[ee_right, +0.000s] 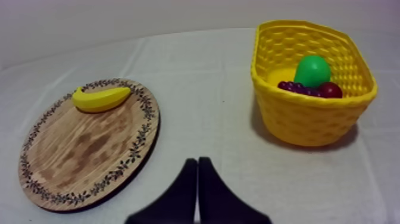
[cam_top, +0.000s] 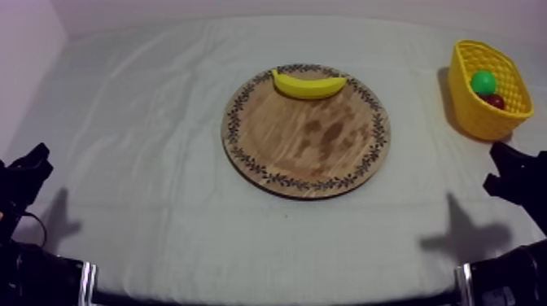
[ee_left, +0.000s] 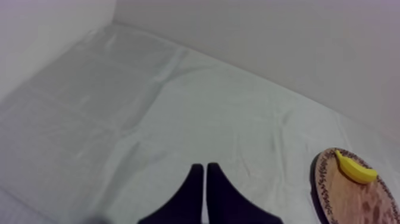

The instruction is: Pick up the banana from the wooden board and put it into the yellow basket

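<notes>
**A:** Left side first. The left claw (ee_left: 205, 170) sits well above the cloth (ee_left: 143, 113), its two fingers pressed together in a narrow wedge with nothing between them.

**B:** And the banana (cam_top: 308, 84)?

**A:** It's well apart from that claw, forward and off to its right, lying on the far rim of the wooden board (cam_top: 306, 138). From above you get the full round board with its patterned edge. The left claw's own camera catches a slice of that rim, with the banana resting on it.

**B:** Across to the yellow basket (ee_right: 309, 122), then.

**A:** The top view gives a green fruit (ee_right: 312, 70) and a small red fruit (ee_right: 331, 90) inside it. The right wrist camera adds a dark bunch of grapes (ee_right: 296, 88) just beside the red one.

**B:** And the right claw (ee_right: 197, 162)?

**A:** Its fingers are closed on each other and hold nothing, well above bare cloth. The board and banana lie forward to its left and the basket forward to its right, each well clear of the fingertips. The banana is on the board and neither claw touches it
</notes>
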Tool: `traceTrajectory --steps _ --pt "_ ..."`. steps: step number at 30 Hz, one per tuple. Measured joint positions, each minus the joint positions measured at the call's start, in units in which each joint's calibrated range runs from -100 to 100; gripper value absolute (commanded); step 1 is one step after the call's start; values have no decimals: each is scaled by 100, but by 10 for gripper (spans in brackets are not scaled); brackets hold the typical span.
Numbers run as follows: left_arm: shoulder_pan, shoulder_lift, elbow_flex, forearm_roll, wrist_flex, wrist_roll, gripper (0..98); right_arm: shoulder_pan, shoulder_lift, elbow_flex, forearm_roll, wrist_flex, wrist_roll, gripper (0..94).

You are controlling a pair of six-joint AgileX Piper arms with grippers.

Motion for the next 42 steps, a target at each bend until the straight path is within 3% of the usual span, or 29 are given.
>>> traceTrajectory --steps 4,7,23,29,31,37,42 --pt "-7 0 0 0 0 3 1 -94 0 -83 15 138 68 5" --pt "-7 0 0 0 0 3 1 -231 0 -85 15 620 86 4" --pt "-7 0 0 0 0 3 1 -273 83 -231 44 610 9 3" --pt "-7 0 0 0 0 -1 1 -293 764 -1269 -150 878 257 3" --pt "-7 0 0 0 0 -1 1 -333 1049 -1788 -169 1051 311 46" --pt "-7 0 0 0 0 -1 1 -458 2120 -3337 -162 1401 145 73" --pt "-7 0 0 0 0 -1 1 -562 3065 -4436 -286 1225 300 67"
